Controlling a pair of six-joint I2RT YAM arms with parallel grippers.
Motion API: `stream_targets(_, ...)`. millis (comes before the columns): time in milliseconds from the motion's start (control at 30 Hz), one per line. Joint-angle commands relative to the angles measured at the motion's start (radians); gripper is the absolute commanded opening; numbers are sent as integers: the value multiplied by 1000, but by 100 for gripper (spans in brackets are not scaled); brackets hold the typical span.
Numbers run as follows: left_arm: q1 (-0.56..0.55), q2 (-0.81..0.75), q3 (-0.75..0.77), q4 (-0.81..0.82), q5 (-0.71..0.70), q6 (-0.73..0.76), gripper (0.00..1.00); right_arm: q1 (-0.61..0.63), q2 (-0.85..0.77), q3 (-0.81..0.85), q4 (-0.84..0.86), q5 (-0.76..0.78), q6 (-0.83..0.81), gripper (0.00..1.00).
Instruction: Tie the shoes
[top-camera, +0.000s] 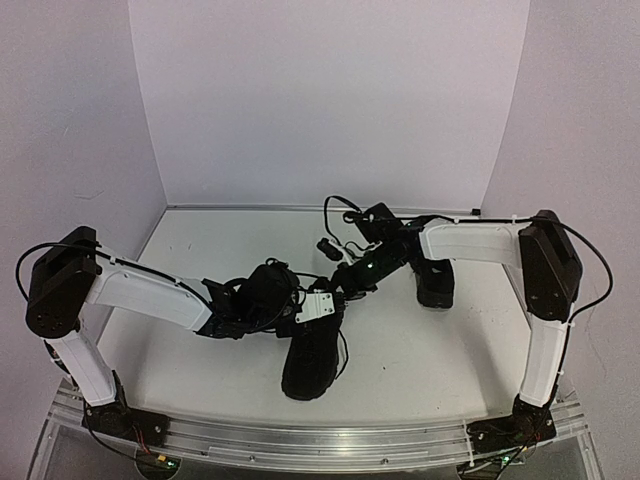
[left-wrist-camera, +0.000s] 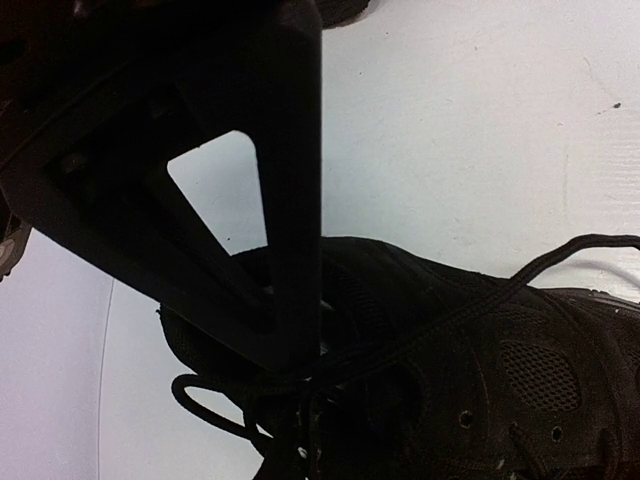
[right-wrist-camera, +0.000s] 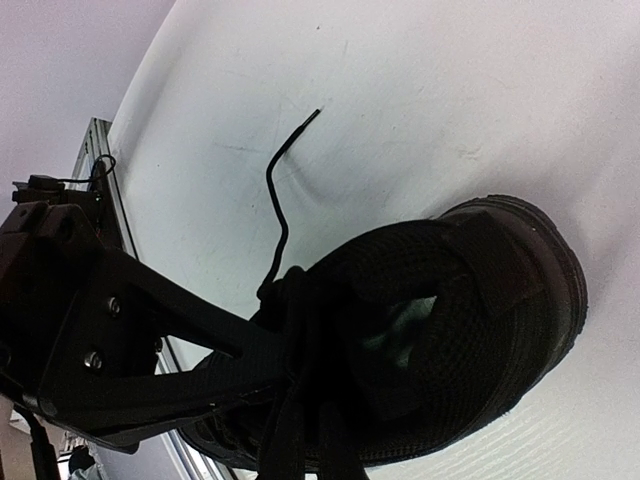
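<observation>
Nearest the arm bases, a matte black low lace-up shoe (top-camera: 312, 362) lies on the white table (top-camera: 430, 365). Its toe points toward the near edge and its opening faces away, with a pale green insole (right-wrist-camera: 400, 325) showing inside. Both arms meet over the laced part of this shoe. The left gripper (left-wrist-camera: 293, 365) comes in from the left with its tip set down among the thin black laces (left-wrist-camera: 470, 305), where one strand runs loosely up and to the right and a small loop lies beside the tip. Only one black finger with a triangular cut-out shows clearly, so I cannot tell how far the jaws are open or whether they pinch the strand. The right gripper (right-wrist-camera: 285, 378) reaches in from the far side, its tip buried in the same tangle of laces at the front of the opening. Its gap is hidden as well, so its state cannot be told either. A loose lace end (right-wrist-camera: 278, 200) curls free on the table beside the shoe. Farther back, under the right forearm, the second black shoe (top-camera: 436, 283) sits apart, untouched by either gripper.
</observation>
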Motion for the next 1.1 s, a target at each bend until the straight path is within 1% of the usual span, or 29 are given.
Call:
stream_targets(0,-7,-28,-2,37,10,10,0,9,17,36,-11,-23,-17,7)
stream_targets(667,-12,-14,3,56,18,26,0,8,38,45,-10,-83,-6,13)
stream_targets(900,-16,-12,3,65,23,35,0,9,49,49,-5,-126,-1,16)
stream_targets(1067,-18,-17,-5,70,38,44,0,6,52,56,-2,-143,8,16)
